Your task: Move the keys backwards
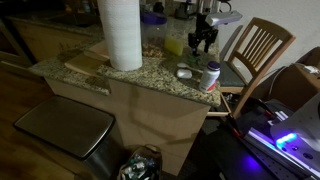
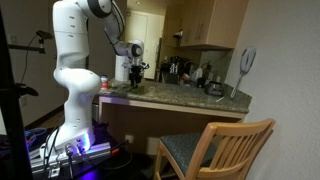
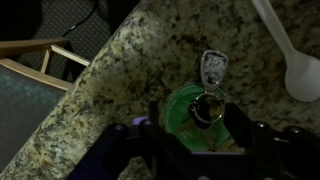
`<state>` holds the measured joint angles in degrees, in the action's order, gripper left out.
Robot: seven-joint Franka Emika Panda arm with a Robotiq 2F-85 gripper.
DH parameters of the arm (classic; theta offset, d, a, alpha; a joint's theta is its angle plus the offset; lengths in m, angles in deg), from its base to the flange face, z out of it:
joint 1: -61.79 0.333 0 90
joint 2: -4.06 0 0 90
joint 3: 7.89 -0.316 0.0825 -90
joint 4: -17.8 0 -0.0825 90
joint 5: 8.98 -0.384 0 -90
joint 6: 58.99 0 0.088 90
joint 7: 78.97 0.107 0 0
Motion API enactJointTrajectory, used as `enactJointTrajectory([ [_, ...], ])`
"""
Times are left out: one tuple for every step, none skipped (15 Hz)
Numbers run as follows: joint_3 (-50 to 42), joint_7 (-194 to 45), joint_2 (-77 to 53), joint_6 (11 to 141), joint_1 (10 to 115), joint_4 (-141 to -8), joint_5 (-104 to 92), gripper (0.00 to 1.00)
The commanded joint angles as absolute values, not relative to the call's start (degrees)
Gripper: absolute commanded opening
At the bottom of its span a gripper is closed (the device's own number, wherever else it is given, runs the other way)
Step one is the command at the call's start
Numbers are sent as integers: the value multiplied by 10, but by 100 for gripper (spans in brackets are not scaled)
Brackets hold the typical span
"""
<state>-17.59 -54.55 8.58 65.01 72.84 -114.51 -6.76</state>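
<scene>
While my hand (image 3: 195, 118) is straddling the keys (image 3: 211, 72), fingers apart, I am seemingly readying to close on them.

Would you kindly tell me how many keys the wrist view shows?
1: a set on a ring with a clear, silvery fob, over a round green lid or dish lying between the open jaws; more may hide beneath the fob.

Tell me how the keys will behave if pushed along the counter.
Probably floppy: the keys, loosely linked to a clear, silvery fob, may pivot or trail separately. They lie flat, so rolling seems unlikely. The granite counter looks smooth, so they should slide.
</scene>
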Motion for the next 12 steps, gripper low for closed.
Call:
enactJointTrajectory([
  [-181, -555, 85, 645, 724, -1144, -89, 38],
  [-181, -557, 85, 645, 724, -1144, -92, 32],
  [-182, -558, 85, 644, 724, -1143, -94, 24],
  [-182, -557, 85, 643, 724, -1143, -95, 19],
  [-182, -558, 85, 643, 724, -1143, -96, 10],
  [-182, -557, 86, 642, 724, -1141, -95, 6],
  [-183, -555, 86, 641, 723, -1141, -93, 6],
  [-183, -554, 86, 641, 723, -1141, -94, 2],
  [-182, -554, 86, 643, 723, -1142, -96, 0],
  [-183, -552, 86, 645, 723, -1142, -96, 0],
  [-183, -550, 86, 650, 723, -1142, -98, 0],
  [-183, -548, 86, 654, 723, -1143, -100, 0],
])
